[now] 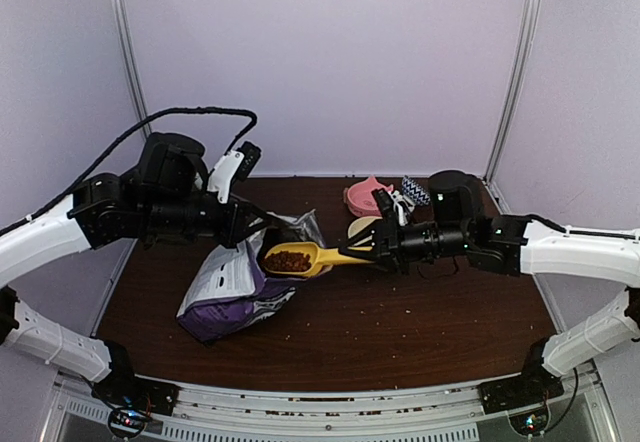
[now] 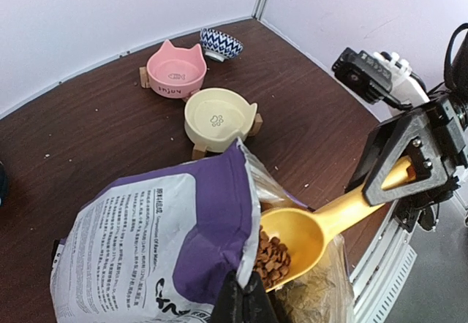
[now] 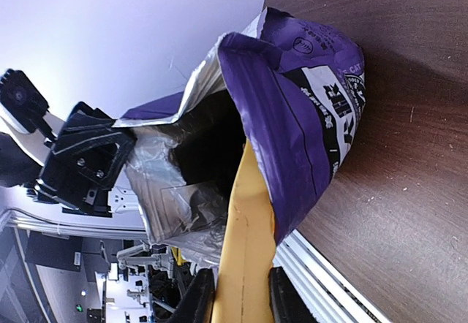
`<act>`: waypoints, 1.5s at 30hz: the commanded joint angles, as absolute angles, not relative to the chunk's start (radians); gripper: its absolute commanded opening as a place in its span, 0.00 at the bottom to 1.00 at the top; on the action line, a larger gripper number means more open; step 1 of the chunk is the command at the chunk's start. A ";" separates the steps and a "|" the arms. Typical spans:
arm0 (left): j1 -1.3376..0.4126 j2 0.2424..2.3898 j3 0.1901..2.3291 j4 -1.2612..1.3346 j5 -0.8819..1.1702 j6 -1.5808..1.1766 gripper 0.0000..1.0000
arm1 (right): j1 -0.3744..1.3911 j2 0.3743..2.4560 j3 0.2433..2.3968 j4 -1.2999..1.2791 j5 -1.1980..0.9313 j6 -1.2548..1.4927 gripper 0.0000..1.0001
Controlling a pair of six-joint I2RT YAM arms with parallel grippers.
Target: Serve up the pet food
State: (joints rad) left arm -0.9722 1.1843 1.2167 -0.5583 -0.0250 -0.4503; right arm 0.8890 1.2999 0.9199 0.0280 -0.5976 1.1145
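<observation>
The purple pet food bag lies on the brown table, its mouth held up and open. My left gripper is shut on the bag's top edge. My right gripper is shut on the handle of the yellow scoop. The scoop's bowl sits at the bag's mouth and holds a heap of brown kibble. In the right wrist view the scoop handle runs between my fingers into the open bag.
A cream bowl, a pink cat-eared bowl and a small blue-patterned bowl stand at the back right, behind the right arm. Crumbs lie scattered on the table near the front rail.
</observation>
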 commanded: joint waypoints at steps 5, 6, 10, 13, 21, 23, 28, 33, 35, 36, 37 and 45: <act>-0.972 1.115 1.218 -0.386 -0.077 -0.422 0.00 | 0.837 1.179 0.847 0.103 -0.620 1.190 0.00; -0.973 1.113 1.218 -0.385 -0.083 -0.423 0.00 | 0.836 1.172 0.831 0.134 -0.630 1.208 0.00; -0.972 1.104 1.215 -0.379 -0.108 -0.429 0.00 | 0.833 1.138 0.792 0.226 -0.654 1.253 0.00; -0.971 1.101 1.215 -0.372 -0.116 -0.437 0.00 | 0.833 1.126 0.786 0.245 -0.673 1.263 0.00; -0.969 1.096 1.224 -0.374 -0.179 -0.499 0.00 | 0.833 1.103 0.750 0.384 -0.734 1.355 0.00; -0.969 1.098 1.226 -0.365 -0.169 -0.503 0.00 | 0.833 1.095 0.747 0.401 -0.735 1.370 0.00; -0.969 1.107 1.229 -0.352 -0.148 -0.512 0.00 | 0.833 1.107 0.707 0.584 -0.735 1.476 0.00; -0.969 1.106 1.233 -0.350 -0.141 -0.517 0.00 | 0.833 1.109 0.682 0.642 -0.720 1.500 0.00; -0.969 1.104 1.232 -0.350 -0.141 -0.516 0.00 | 0.833 1.095 0.692 0.601 -0.713 1.473 0.00; -0.969 1.103 1.231 -0.351 -0.143 -0.516 0.00 | 0.833 1.089 0.696 0.580 -0.710 1.461 0.00; -0.969 1.104 1.231 -0.352 -0.146 -0.515 0.00 | 0.832 1.083 0.698 0.569 -0.704 1.456 0.00; -0.940 1.100 1.222 -0.401 -0.155 -0.517 0.00 | 0.757 1.004 0.676 0.538 -0.623 1.445 0.00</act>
State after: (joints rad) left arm -0.9588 1.1351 1.1984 -0.5484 -0.1528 -0.5114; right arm 0.8055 1.0634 0.6823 0.5259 -0.6842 1.4681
